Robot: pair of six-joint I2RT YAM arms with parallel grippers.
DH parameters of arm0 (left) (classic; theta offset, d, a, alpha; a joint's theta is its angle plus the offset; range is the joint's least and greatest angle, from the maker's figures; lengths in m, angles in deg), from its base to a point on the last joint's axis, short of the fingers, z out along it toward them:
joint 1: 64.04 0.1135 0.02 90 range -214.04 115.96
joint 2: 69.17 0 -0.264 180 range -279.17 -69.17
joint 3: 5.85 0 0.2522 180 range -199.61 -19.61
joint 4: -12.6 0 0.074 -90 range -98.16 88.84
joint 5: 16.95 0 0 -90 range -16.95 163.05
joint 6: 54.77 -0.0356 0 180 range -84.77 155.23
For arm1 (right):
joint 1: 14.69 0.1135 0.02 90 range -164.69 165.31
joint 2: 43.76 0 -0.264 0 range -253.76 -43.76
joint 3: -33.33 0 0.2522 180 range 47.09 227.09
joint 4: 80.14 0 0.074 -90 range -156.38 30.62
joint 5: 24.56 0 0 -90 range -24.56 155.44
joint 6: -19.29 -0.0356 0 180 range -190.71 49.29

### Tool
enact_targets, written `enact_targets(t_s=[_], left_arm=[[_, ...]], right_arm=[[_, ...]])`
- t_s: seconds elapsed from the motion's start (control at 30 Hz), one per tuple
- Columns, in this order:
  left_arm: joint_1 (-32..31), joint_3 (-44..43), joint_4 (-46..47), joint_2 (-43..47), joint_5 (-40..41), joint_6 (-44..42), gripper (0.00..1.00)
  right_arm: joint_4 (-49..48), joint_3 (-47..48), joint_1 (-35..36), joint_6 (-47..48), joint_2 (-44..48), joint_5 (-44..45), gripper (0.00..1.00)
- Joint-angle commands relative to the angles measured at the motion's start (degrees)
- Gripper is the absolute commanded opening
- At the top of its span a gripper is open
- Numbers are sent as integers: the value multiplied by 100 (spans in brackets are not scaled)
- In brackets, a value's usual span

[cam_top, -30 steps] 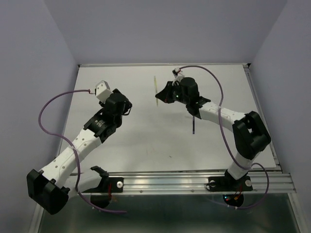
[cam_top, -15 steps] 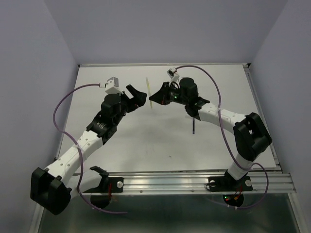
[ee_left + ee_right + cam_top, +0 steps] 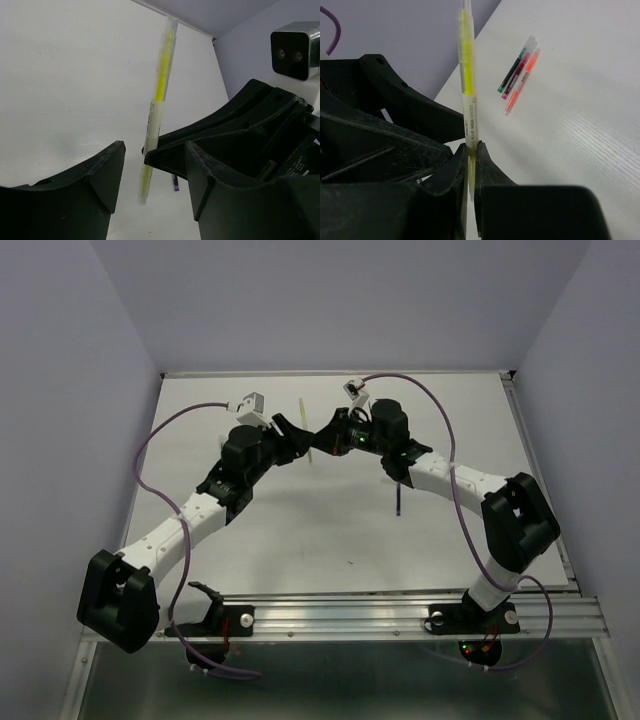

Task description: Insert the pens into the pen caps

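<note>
Your left gripper (image 3: 294, 433) hangs above the far middle of the white table (image 3: 300, 530), its two dark fingers (image 3: 107, 170) spread wide on either side of the near end of the yellow pen (image 3: 159, 95). That pen is held roughly level in the air, pinched towards the near end of its barrel by your right gripper (image 3: 471, 150). Further right a dark pen (image 3: 399, 498) lies on the table beside the right arm, and the right wrist view shows green, red and orange pens (image 3: 517, 72) lying close together, side by side, on the table.
</note>
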Motion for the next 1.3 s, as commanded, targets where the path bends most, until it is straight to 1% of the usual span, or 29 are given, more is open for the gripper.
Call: enact_targets(t_s=[0.0,0.07,0.1,0.2,0.27,0.33,0.4,0.63,0.7,0.9,0.97,1.0,1.03,1.07,1.1,1.17,1.2,1.23,1.27], left_arm=[[36,-300,595,-51,-70,-63,62],[45,-335,648,-138,-97,-63,61],[36,-344,692,-174,-115,-72,57],[54,-423,701,-279,-97,-37,56],[98,-414,753,-314,-97,33,51],[142,-379,788,-306,-62,77,50],[203,-335,850,-280,-1,183,47],[326,-256,929,-244,-9,341,45],[335,-256,991,-262,-123,324,45],[335,-300,1166,-473,-835,227,44],[335,-274,1228,-534,-1046,200,43],[335,-274,1263,-552,-1107,174,36],[335,-274,1272,-569,-1169,157,32],[335,-265,1272,-569,-1196,156,20],[335,-265,1272,-561,-1196,148,13],[335,-239,1272,-508,-1170,148,2],[335,-230,1272,-482,-1143,139,0],[335,-230,1272,-455,-1073,113,0],[335,-239,1202,-420,-1003,43,0]], right_arm=[[-292,1,53,-35,183,-257,1],[-266,1,53,-53,147,-266,1],[-266,1,53,-53,147,-284,1],[-266,-16,53,-44,165,-302,1],[-266,-51,53,-27,191,-284,1],[-266,-104,53,-35,252,-275,1],[-266,-131,53,-26,279,-267,1],[-275,-218,53,-26,428,-284,1],[-283,-227,53,-26,455,-275,1],[-345,-122,105,-44,402,-266,1],[-345,-87,105,-53,367,-275,1],[-345,-69,105,-61,350,-275,1],[-345,-34,105,-70,323,-267,1],[-345,-17,105,-62,314,-232,1],[-345,-16,105,-62,314,-197,1],[-319,-8,105,-53,305,-118,2],[-293,1,105,-61,305,-91,10],[-223,10,105,-53,288,-39,17],[-178,19,105,-27,279,14,26]])
